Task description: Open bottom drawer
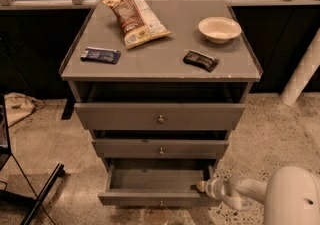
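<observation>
We judge the task nearly done: the slim grey bottom drawer [130, 199], lowest in the stack, stands pulled out with its plain inside showing, and our white hand [202, 186] rests at its right inner corner, its grasp impossible to tell.

gripper [200, 186] blurred, at rim of bottom drawer [150, 200]
</observation>
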`<act>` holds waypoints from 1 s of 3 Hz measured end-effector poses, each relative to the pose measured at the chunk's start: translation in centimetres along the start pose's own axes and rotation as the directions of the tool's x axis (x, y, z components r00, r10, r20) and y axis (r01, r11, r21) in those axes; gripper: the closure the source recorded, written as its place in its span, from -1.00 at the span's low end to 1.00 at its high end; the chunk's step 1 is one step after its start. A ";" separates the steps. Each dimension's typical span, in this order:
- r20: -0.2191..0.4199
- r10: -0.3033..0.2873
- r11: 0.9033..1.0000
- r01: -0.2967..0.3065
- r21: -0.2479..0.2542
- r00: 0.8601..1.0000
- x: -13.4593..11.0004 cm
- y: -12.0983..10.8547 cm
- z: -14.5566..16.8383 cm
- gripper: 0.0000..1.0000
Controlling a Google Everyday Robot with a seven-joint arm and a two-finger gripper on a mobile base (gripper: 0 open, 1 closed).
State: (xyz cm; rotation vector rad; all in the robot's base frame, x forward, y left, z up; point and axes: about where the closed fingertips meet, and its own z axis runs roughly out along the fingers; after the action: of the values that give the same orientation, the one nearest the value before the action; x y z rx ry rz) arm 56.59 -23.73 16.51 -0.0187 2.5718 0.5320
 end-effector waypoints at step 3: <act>-0.070 -0.050 0.996 0.045 -0.074 0.996 1.4 1.9 -1.0 1.00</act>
State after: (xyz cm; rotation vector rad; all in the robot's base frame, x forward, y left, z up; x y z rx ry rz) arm 54.70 -22.25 17.34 -0.1263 2.6135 0.6169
